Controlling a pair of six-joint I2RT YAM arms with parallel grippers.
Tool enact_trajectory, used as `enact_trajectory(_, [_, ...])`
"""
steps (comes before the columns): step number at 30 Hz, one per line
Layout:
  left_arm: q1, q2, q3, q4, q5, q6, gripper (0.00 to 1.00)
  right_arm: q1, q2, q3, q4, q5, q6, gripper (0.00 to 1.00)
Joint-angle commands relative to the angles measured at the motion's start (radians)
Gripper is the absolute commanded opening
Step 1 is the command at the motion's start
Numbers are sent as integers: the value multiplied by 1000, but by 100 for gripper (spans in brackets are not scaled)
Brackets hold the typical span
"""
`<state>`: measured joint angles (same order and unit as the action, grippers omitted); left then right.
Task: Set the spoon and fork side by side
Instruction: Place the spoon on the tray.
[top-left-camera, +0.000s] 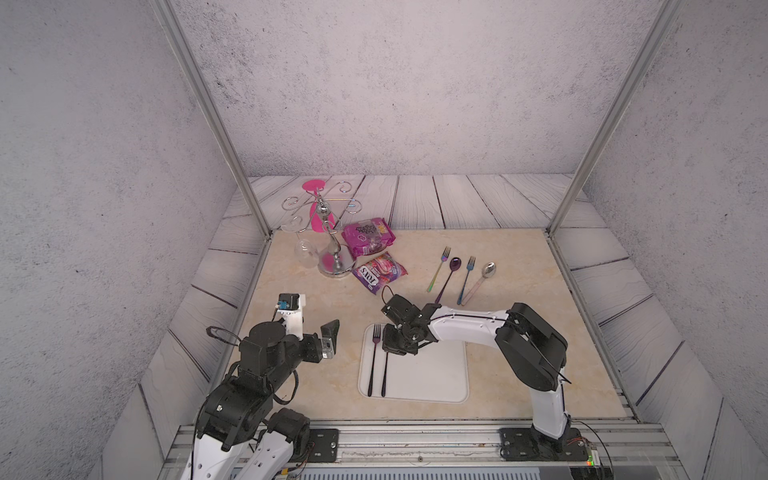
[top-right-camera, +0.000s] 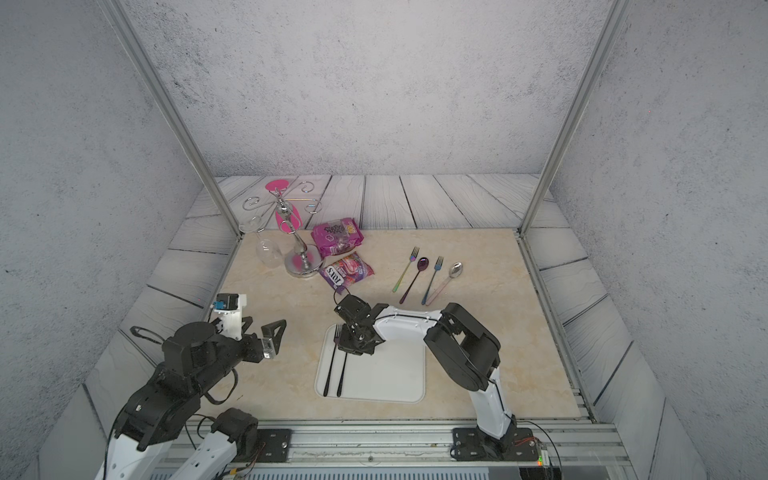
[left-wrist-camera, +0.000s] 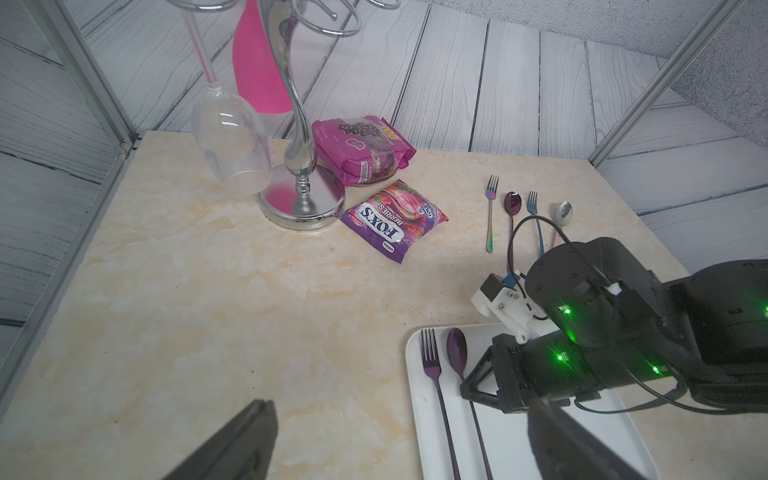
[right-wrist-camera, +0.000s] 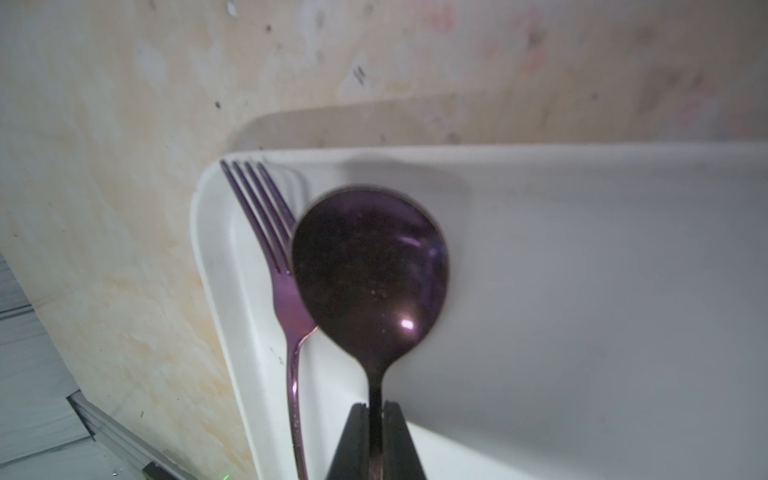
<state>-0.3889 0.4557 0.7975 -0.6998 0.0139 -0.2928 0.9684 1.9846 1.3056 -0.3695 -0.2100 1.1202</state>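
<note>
A dark purple fork (top-left-camera: 373, 361) (top-right-camera: 331, 361) lies along the left side of the white tray (top-left-camera: 428, 374). Right beside it, parallel, lies the matching spoon (right-wrist-camera: 370, 266) (left-wrist-camera: 457, 353). In both top views only the spoon's handle (top-left-camera: 385, 374) shows; its bowl is hidden under my right gripper (top-left-camera: 390, 349). In the right wrist view that gripper (right-wrist-camera: 375, 405) is shut on the spoon's thin neck, low over the tray. My left gripper (top-left-camera: 316, 332) (left-wrist-camera: 399, 457) hovers open and empty over the table, left of the tray.
Behind the tray lie a rainbow fork (top-left-camera: 438, 270), a purple spoon (top-left-camera: 451, 276), a blue fork (top-left-camera: 466, 280) and a silver spoon (top-left-camera: 482, 280). Two snack packets (top-left-camera: 369, 237) (top-left-camera: 379, 272), a chrome glass stand (top-left-camera: 334, 262) and a hanging wine glass (top-left-camera: 305, 253) occupy the back left.
</note>
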Motion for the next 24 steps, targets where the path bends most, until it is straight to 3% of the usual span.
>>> enact_trajectory(1, [2, -9, -7, -4, -4, 0, 100, 9, 23, -12, -22, 7, -1, 19])
enact_trajectory(16, [2, -7, -7, -3, -5, 0, 100, 9, -34, -9, -28, 13, -10, 29])
enact_trajectory(24, [2, 15, -8, -4, -13, -10, 100, 3, -185, 21, -194, 150, -172, 37])
